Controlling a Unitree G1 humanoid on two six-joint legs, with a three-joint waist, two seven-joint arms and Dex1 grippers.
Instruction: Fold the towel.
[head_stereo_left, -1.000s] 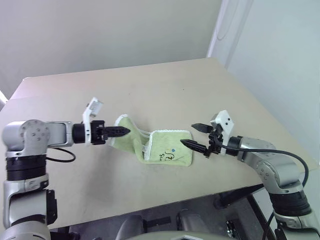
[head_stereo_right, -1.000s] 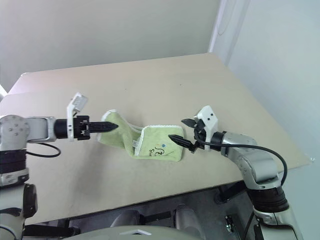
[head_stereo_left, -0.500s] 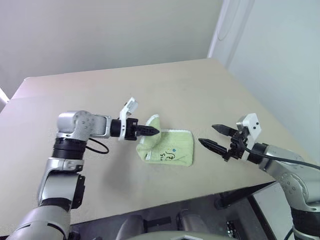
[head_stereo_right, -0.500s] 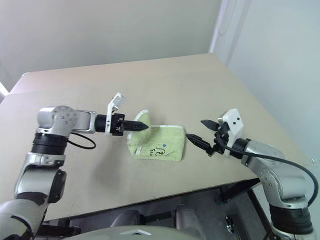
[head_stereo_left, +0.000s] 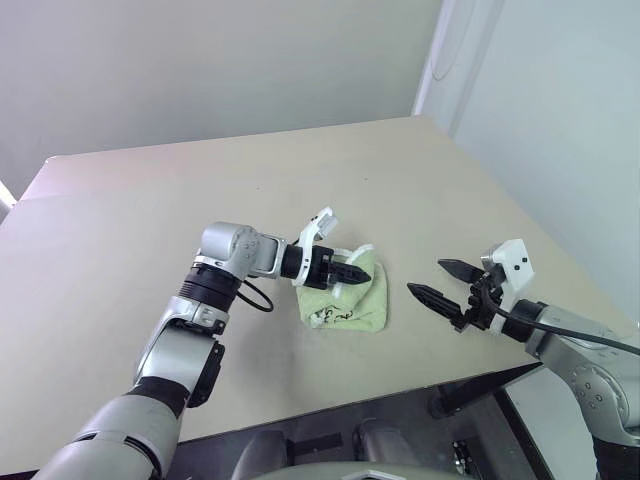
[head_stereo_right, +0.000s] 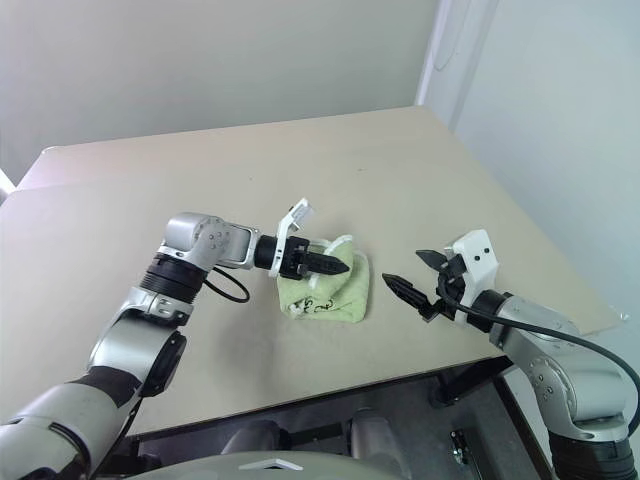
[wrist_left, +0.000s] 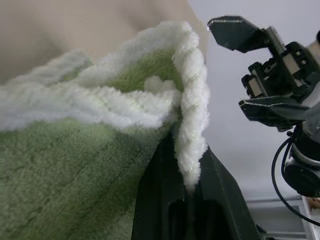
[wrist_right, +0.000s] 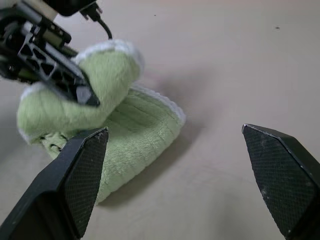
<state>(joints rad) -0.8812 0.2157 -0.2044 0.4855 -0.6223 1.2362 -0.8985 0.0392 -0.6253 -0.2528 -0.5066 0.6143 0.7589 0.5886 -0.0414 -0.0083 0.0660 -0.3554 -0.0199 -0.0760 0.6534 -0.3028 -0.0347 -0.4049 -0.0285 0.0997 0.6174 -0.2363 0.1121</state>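
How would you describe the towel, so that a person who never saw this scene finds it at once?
Look at the beige table, near its front edge and between the two robot arms. There lies the towel, a small soft yellow-green cloth with white edging and black scribbled marks. It is the only cloth on the table, and the left gripper is shut on one edge, holding it over the rest.

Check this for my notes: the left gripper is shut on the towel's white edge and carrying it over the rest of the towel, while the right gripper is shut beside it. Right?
Not quite. The right gripper is open, its fingers spread wide and holding nothing, as the right wrist view shows. The rest holds: the left gripper is shut on the white edge of the towel, over the part lying on the table.
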